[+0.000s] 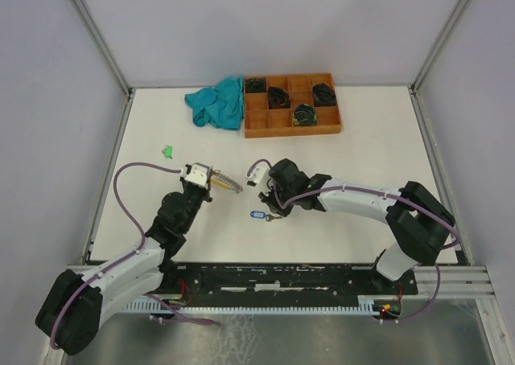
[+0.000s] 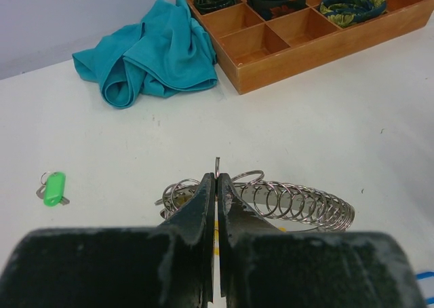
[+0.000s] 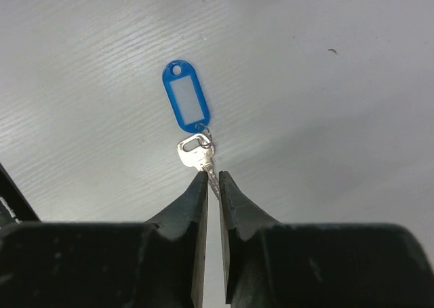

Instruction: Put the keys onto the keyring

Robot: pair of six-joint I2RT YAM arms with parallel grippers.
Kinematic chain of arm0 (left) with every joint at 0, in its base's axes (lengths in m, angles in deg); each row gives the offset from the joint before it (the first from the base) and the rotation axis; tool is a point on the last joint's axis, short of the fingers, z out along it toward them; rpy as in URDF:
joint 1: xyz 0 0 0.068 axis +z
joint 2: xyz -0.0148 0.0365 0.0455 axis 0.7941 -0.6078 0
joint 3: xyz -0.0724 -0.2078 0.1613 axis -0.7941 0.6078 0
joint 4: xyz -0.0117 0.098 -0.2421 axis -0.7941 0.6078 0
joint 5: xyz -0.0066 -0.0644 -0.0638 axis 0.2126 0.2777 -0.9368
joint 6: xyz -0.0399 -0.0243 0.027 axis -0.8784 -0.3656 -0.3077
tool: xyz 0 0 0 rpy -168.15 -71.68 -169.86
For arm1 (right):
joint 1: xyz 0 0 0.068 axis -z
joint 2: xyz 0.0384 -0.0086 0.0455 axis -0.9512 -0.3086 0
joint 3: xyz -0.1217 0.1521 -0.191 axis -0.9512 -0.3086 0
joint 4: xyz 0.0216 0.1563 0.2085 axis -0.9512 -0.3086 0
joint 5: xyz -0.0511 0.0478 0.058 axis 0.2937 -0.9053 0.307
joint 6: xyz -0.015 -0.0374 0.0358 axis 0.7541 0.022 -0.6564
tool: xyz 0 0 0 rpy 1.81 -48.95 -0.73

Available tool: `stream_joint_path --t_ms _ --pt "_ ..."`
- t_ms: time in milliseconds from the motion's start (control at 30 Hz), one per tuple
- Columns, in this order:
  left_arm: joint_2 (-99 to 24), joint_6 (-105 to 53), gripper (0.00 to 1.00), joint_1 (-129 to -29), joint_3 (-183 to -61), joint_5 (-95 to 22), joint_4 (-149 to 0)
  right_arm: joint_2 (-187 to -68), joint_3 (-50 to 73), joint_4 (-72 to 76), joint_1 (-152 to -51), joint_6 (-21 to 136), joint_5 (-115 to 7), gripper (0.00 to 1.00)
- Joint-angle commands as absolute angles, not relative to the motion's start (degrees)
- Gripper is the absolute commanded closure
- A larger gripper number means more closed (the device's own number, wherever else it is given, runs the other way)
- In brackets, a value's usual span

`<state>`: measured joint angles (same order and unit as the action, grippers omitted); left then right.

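My left gripper (image 2: 217, 179) is shut on a thin wire of the keyring (image 2: 298, 203), a silvery loop carrying several small rings that is held above the white table. From above, the keyring (image 1: 228, 184) juts right from the left gripper (image 1: 212, 180). A key with a blue tag (image 3: 185, 104) lies flat on the table, its silver blade nearest my right gripper (image 3: 212, 179), whose jaws pinch it. From above, the right gripper (image 1: 272, 207) points down at the blue-tagged key (image 1: 259, 215). A green-tagged key (image 1: 167, 150) lies alone at the far left (image 2: 54, 188).
An orange-brown compartment tray (image 1: 294, 131) with black coiled bundles stands at the back; its wooden rim (image 2: 319, 57) shows in the left wrist view. A teal cloth (image 1: 217, 104) is bunched just left of the tray (image 2: 152, 53).
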<state>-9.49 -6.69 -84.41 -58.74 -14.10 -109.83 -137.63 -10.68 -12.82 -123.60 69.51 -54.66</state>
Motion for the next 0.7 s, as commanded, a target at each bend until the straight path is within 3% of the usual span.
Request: stream_joint_path --t_ms 0,300,667 --pt "-9.6 -9.3 0.97 -84.0 -60.4 -15.2 -113.4 -139.3 -7.1 -12.1 -123.4 68.9 -58.6 0.79" --pt "-10.6 -9.4 0.97 -84.1 -61.0 -16.1 -112.8 -146.5 -2.0 -13.0 -123.4 68.6 -61.2 0.75" --pt "-11.0 -9.4 0.97 -84.1 -61.3 -16.7 -112.8 -149.2 -1.1 -14.3 -123.4 68.7 -62.9 0.83"
